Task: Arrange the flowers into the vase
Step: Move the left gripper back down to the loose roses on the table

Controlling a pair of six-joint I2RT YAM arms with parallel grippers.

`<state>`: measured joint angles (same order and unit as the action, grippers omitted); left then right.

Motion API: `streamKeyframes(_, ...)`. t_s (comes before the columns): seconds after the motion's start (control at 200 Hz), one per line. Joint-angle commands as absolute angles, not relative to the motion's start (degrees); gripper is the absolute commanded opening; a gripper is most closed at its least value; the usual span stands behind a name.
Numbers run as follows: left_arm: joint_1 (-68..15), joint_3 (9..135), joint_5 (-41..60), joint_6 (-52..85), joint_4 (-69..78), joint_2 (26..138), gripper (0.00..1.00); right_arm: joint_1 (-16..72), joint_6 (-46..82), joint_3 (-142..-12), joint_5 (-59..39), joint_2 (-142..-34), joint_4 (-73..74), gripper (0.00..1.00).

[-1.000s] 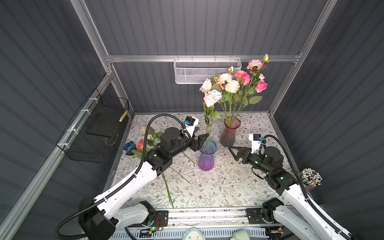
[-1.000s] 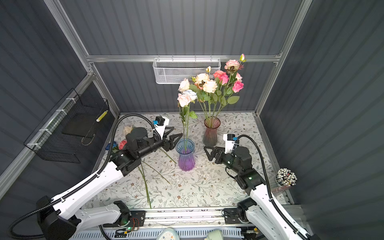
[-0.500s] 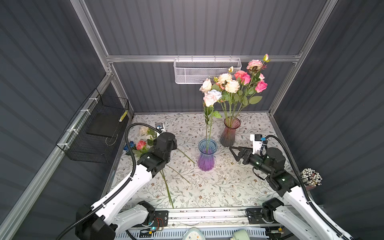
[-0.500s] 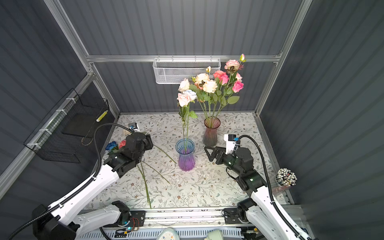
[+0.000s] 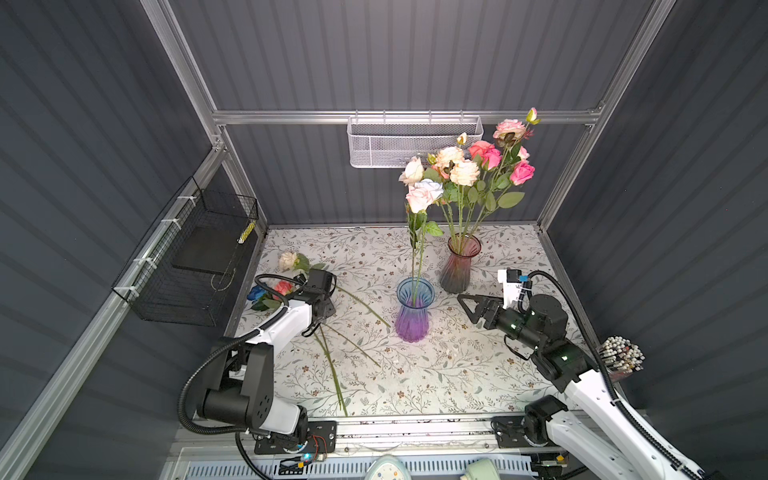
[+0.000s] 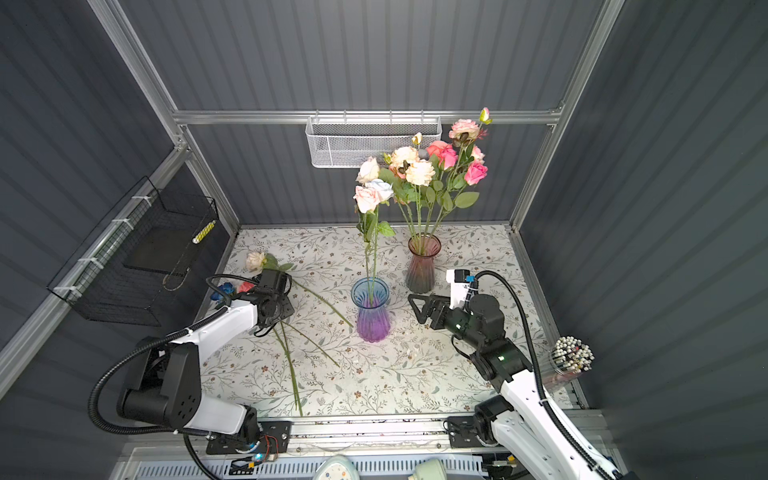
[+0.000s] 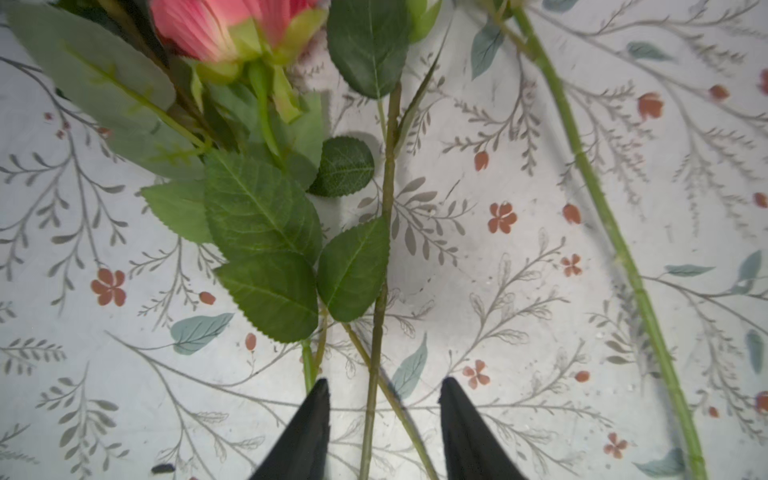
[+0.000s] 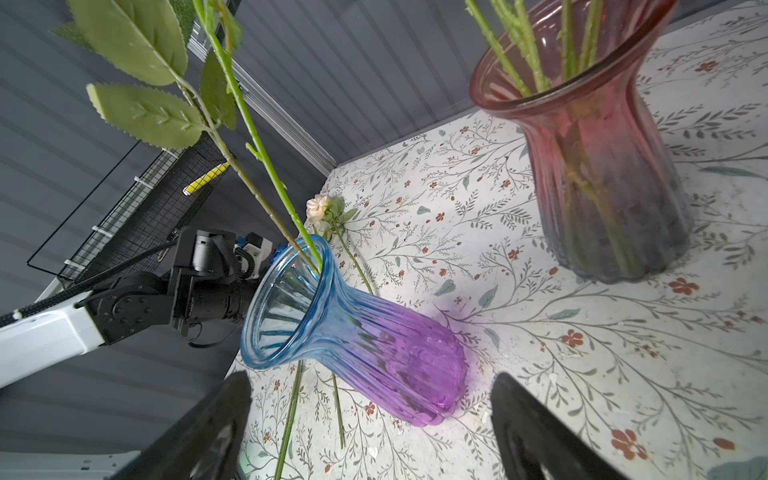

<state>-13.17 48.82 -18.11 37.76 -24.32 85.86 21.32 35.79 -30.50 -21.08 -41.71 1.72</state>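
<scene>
A blue-to-purple glass vase [image 5: 413, 309] [image 6: 371, 309] [image 8: 353, 328] stands mid-table holding two roses [image 5: 422, 195]. Behind it, a red vase [image 5: 460, 266] [image 8: 602, 187] holds a bunch of pink and cream roses [image 5: 478, 166]. Loose flowers lie at the left: a cream rose [image 5: 288, 261], a coral rose [image 5: 283, 287] [image 7: 216, 29] and a blue rose [image 5: 255, 293]. My left gripper [image 5: 324, 311] [image 7: 384, 386] points down over their stems [image 7: 378, 332], open, with two stems between its fingers and no contact showing. My right gripper [image 5: 467, 303] [image 8: 372, 382] hangs open to the right of the blue-purple vase.
A white mesh basket [image 5: 415, 141] hangs on the back wall. A black wire basket [image 5: 195, 257] is fixed to the left wall. A cup of white-tipped sticks [image 5: 621, 359] stands at the right edge. Long stems [image 5: 332, 374] run toward the table's front.
My left arm has swung away from the blue-purple vase, back to the left and down over the loose flowers, and its jaws have narrowed. The right arm has barely moved.
</scene>
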Motion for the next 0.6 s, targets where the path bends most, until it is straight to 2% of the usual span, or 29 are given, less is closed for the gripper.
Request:
streamKeyframes(0.0,-12.45,48.87,-14.99,36.88,-23.75,87.15,0.41,21.23,35.46,-29.64,-22.01,-41.84,2.16,0.91)
streamKeyframes(0.11,-11.70,49.12,-14.85,35.49,-23.10,88.52,0.29,21.24,35.45,-29.65,-21.98,-41.84,2.22,0.91)
streamKeyframes(0.215,-11.35,49.43,-14.95,34.66,-22.98,89.62,0.24,21.27,35.36,-29.71,-21.97,-41.87,2.06,0.91)
streamKeyframes(0.34,-11.17,48.88,-16.32,34.19,-22.72,89.44,0.22,21.26,35.39,-29.54,-21.81,-41.66,1.95,0.90)
streamKeyframes(0.48,-10.94,48.12,-17.48,33.84,-22.41,89.19,0.26,21.22,35.43,-29.44,-21.79,-41.66,1.93,0.90)
streamKeyframes(0.595,-10.91,48.24,-16.33,33.41,-21.86,90.33,0.20,21.27,35.48,-29.54,-21.80,-41.59,2.01,0.91)
